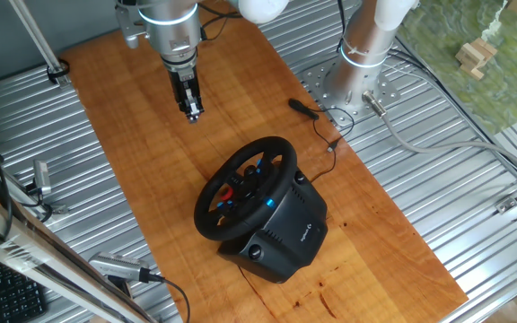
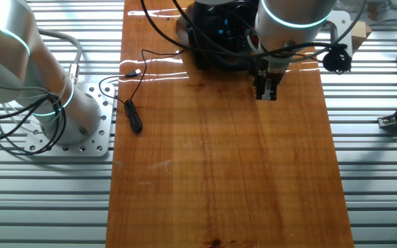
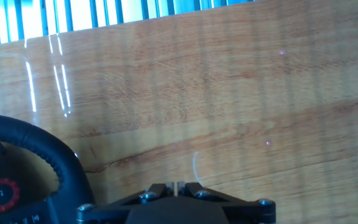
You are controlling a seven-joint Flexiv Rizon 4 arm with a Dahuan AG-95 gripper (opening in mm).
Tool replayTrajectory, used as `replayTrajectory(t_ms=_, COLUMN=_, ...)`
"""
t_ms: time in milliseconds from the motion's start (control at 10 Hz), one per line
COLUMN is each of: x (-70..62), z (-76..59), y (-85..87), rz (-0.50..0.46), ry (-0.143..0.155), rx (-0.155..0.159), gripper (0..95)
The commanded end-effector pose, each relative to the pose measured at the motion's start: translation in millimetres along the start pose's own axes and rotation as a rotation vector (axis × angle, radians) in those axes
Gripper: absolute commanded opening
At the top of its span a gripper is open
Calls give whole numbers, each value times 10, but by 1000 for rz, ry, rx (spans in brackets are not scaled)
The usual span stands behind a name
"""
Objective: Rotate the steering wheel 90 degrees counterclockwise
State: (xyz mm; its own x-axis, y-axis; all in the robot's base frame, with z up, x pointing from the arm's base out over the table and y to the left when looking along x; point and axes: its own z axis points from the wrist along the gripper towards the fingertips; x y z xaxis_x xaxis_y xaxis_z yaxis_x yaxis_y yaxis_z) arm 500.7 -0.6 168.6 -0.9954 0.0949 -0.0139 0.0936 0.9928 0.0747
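Observation:
The steering wheel (image 1: 245,187) is a black round racing wheel with a thick rim and small red and blue hub buttons, tilted on its boxy black base (image 1: 281,235) on the wooden board. In the other fixed view the wheel (image 2: 216,31) is mostly hidden behind the arm at the far end. In the hand view its rim (image 3: 39,149) shows at the lower left with a red button. My gripper (image 1: 192,111) hangs above the bare board, apart from the wheel, up and to its left. Its fingers are pressed together, holding nothing. It also shows in the other fixed view (image 2: 266,93) and the hand view (image 3: 176,185).
The wooden board (image 1: 151,170) lies on a ribbed metal table. A black cable with a small plug (image 1: 305,108) lies near the arm's round base (image 1: 348,85). The same cable (image 2: 133,114) lies at the board's right edge. Clamps and tools lie beside the board.

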Motion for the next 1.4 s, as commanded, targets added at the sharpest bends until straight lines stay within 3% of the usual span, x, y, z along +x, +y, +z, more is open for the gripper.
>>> replayTrajectory(t_ms=100, x=2, z=0, y=0, rz=1, ry=0, rx=3, gripper=0)
replayTrajectory(t_ms=500, x=2, z=-1, y=0, rz=6, ry=0, rx=26, gripper=0)
replayTrajectory(t_ms=900, x=-16, z=25, y=-10, rz=3, ry=0, rx=13, gripper=0)
replayTrajectory(t_ms=1400, x=-312, z=121, y=-8, rz=-6, ry=14, rx=3, gripper=0)
